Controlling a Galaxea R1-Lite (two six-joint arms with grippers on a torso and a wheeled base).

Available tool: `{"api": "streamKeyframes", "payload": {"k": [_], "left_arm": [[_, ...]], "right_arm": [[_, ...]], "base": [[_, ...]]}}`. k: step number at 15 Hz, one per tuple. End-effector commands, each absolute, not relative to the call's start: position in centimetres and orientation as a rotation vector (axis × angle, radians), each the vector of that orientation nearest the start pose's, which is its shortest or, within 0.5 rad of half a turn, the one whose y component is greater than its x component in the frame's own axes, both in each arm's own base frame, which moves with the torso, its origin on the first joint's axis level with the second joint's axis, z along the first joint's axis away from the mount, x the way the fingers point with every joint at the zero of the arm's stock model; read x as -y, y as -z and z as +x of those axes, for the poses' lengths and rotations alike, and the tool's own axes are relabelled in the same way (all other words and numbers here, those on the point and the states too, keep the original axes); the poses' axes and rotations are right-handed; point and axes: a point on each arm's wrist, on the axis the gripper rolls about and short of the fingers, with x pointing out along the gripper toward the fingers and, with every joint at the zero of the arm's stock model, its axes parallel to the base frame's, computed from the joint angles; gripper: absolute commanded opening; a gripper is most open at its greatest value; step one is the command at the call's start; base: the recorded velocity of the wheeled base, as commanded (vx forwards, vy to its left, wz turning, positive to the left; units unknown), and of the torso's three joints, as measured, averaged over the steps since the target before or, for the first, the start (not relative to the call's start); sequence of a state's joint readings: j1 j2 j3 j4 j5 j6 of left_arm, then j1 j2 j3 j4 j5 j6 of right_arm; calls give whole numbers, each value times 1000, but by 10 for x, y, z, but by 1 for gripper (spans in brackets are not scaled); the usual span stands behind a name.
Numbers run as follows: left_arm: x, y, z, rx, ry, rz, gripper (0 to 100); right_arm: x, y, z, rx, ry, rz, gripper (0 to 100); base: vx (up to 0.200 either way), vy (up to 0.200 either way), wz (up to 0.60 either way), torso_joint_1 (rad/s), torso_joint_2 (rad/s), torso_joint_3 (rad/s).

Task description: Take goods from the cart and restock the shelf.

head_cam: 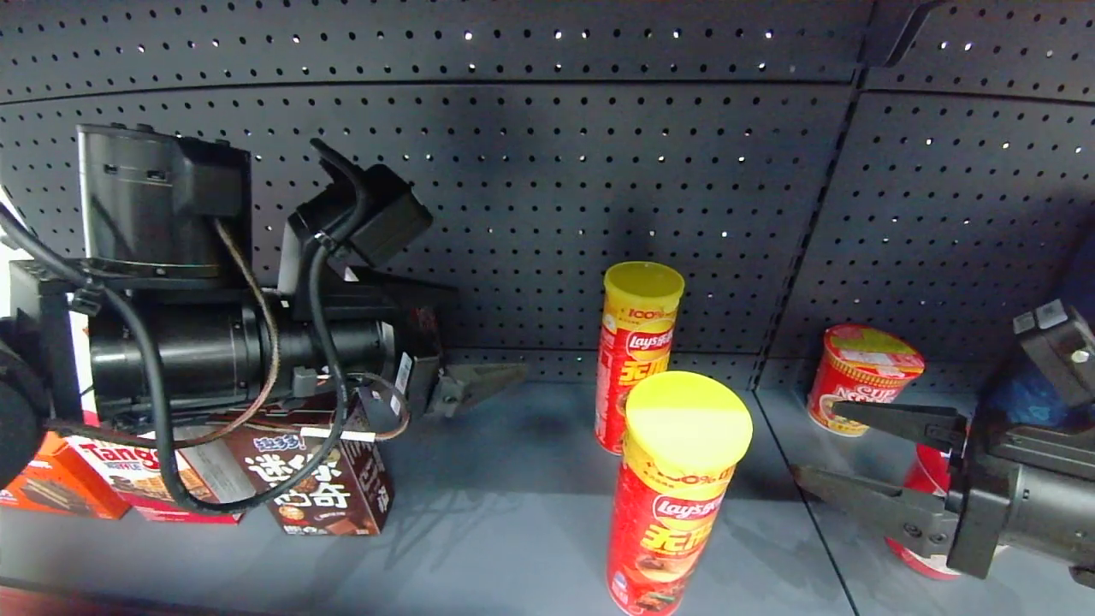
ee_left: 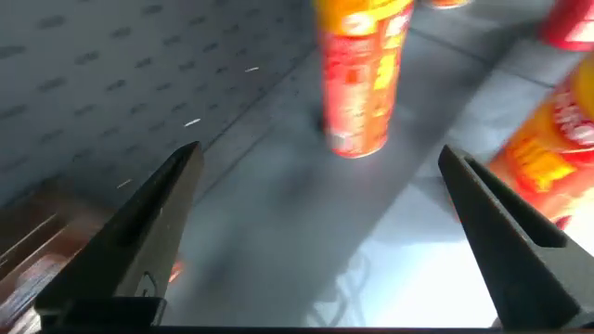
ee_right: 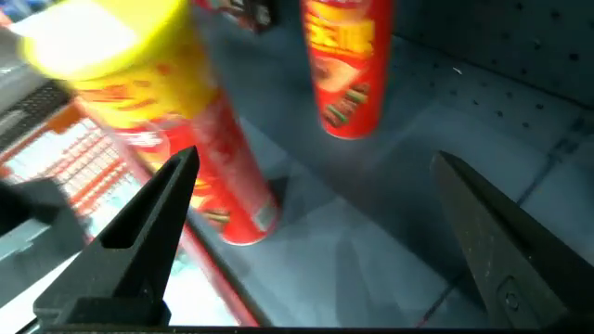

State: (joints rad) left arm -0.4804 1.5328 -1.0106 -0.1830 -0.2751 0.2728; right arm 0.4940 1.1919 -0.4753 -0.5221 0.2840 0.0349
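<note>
Holding the left hand point(ee_left: 320, 158) wide open and empty above the shelf point(head_cam: 513, 530), at 9 o'clock in the head view, pointing toward 3 o'clock and the far can point(head_cam: 637, 359). Holding the right hand point(head_cam: 821, 441) at 4 o'clock, likewise spread wide and gripping nothing, tips aimed toward 9 o'clock, just beside the near can point(head_cam: 680, 496). Showing both cans standing upright with yellow lids on, the near one at 6 o'clock, the far one behind it toward 12 and close to the pegboard point(head_cam: 556, 188), the two apart. Showing a cup point(head_cam: 864, 376) sitting at 3 o'clock by the pegboard, and a second cup point(head_cam: 920, 560) partly hidden behind the right hand. Showing a brown box point(head_cam: 329, 488) and a red box point(head_cam: 111, 475) resting at 8 o'clock near the shelf's front edge.
</note>
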Motion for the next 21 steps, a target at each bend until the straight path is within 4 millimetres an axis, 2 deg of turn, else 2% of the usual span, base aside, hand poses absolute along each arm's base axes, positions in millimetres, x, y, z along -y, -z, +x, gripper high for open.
{"api": "streamKeyframes", "payload": {"k": [1, 4, 8, 13, 15, 21], "left_arm": [[125, -252, 225, -211, 758, 298, 100], [126, -257, 220, -211, 733, 253, 100], [127, -259, 218, -204, 632, 274, 100], [125, -260, 219, -203, 544, 284, 100], [125, -252, 220, -215, 541, 287, 100], [126, -252, 220, -192, 526, 289, 100]], "right_arm": [[-88, -198, 150, -240, -744, 4, 100], [-96, -206, 152, -236, -748, -6, 100], [-110, -217, 160, -281, -663, -55, 100], [-120, -201, 156, -373, -572, -137, 100], [-121, -188, 159, -423, -541, -165, 100], [-127, -176, 163, -478, -488, -215, 100]], "base": [[0, 0, 0, 0, 0, 0], [0, 0, 0, 0, 0, 0], [0, 0, 0, 0, 0, 0], [0, 0, 0, 0, 0, 0], [0, 0, 0, 0, 0, 0], [0, 0, 0, 0, 0, 0]]}}
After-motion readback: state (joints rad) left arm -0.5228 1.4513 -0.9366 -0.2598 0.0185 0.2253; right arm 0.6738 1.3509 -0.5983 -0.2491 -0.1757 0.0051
